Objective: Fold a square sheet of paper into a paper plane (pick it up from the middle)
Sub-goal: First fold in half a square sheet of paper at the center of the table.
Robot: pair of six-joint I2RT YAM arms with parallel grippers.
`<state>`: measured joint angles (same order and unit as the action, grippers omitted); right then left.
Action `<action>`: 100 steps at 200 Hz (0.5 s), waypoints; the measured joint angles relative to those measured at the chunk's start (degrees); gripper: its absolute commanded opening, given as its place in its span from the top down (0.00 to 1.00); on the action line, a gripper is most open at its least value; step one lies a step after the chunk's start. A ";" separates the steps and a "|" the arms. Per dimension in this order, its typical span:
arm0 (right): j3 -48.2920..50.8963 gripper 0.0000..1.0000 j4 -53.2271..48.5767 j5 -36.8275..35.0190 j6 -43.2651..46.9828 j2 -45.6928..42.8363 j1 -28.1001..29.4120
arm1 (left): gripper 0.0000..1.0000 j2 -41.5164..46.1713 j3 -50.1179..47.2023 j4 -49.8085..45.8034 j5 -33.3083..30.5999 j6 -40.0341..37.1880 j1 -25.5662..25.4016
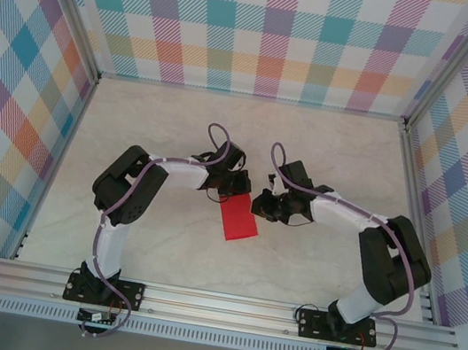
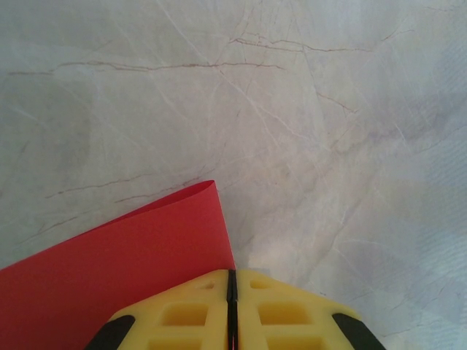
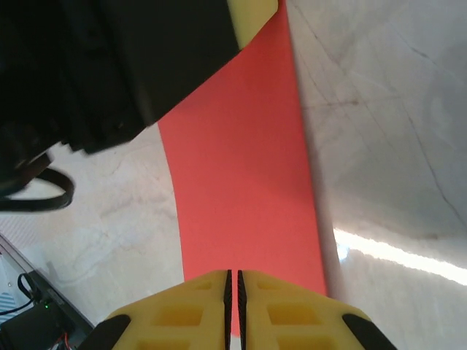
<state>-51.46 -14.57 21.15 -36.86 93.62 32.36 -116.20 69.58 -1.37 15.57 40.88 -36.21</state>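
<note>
Marble-look table (image 1: pixel 180 121), pale and veined, spread beneath the square sheet of paper (image 1: pixel 238 219); plaid walls (image 1: pixel 259 26) standing well beyond the sheet on three sides. Left arm (image 1: pixel 130 180) bent in from the sheet's left, right arm (image 1: pixel 391 255) bent in from its right, both elbows well apart from it. Sheet itself bright red, seen from above as a narrow oblong lying askew, far end reaching under the two arm tips. Closer, from the left wrist: sheet (image 2: pixel 131 248) with a gently bowed far edge, one corner ending right at the yellow fingertips. Left gripper (image 2: pixel 232 273) at that corner, fingers pressed together along a thin dark seam, closed on themselves. From the right wrist: sheet (image 3: pixel 248 168) running straight away as a long red strip, shadowed along its right edge, black bulk of the left gripper over its far end. Right gripper (image 3: pixel 233 273) over the strip's near end, fingers closed to a hairline slit; contact with the paper impossible to judge.
</note>
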 measured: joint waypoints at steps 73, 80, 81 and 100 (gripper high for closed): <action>-0.24 0.89 -0.13 -0.28 0.00 7.23 0.00 | 0.88 0.07 0.00 0.04 0.94 -0.02 0.00; -0.24 0.89 -0.13 -0.31 0.00 7.28 0.00 | 0.87 0.13 0.00 0.00 1.09 -0.04 0.02; -0.24 0.89 -0.15 -0.28 0.00 7.28 0.00 | 0.87 0.15 0.00 0.00 1.11 -0.04 0.00; -0.24 0.89 -0.24 -0.35 0.00 7.32 0.00 | 0.86 0.35 -0.02 0.07 1.99 -0.04 0.00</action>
<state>-51.70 -14.81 20.80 -36.86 100.95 32.36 -115.85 69.56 -1.30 17.56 40.84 -36.21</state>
